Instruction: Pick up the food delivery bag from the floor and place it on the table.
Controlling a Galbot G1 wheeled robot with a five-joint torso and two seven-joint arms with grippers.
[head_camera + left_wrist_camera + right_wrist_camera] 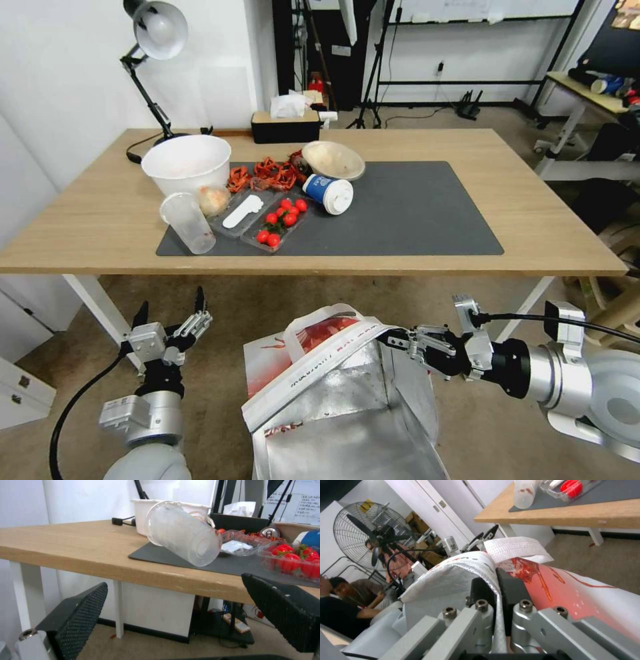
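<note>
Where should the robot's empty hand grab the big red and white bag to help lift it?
Probably the white rim of the bag on its left side, coming in from the left. The right gripper already pinches the rim on the right, so the bag hangs lopsided, and the open left gripper waits just left of it, below the table.

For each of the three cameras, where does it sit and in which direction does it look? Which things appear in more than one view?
Head view: from the head, down at the table and the food delivery bag; both arms show.
Left wrist view: behind the open left gripper, facing the table edge and the tipped clear cup.
Right wrist view: behind the right gripper, shut on the bag's rim.
Shared: table, cup and tomatoes.
</note>
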